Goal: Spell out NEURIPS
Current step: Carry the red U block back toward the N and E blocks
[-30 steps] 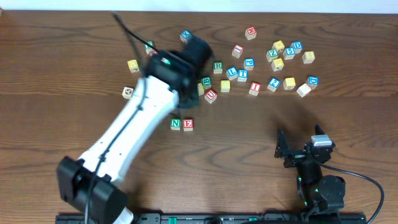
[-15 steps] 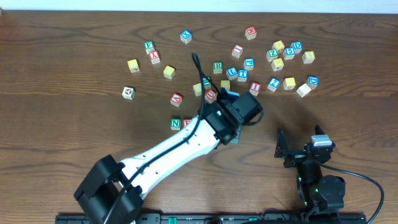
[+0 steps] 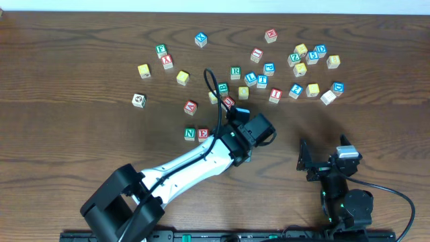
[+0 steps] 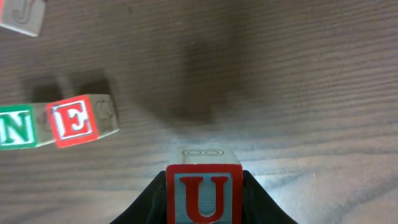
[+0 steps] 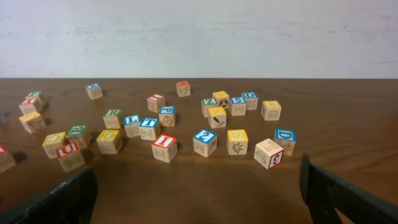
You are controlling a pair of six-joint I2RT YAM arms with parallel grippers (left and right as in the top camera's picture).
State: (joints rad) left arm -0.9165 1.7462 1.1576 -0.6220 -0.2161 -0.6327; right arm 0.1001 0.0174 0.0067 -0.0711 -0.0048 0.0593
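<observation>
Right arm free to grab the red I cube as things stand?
Probably yes. The right gripper is open, bare table lies between it and the I cube, and the left arm sits off to the side.

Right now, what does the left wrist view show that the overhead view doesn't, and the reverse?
Only the left wrist view shows the U cube, clamped in the left gripper; from overhead it is hidden. Only the overhead view shows the right gripper, open and apart from the cubes, and the scattered cubes further back, among them the R cube. Both views show the N cube and E cube side by side.
</observation>
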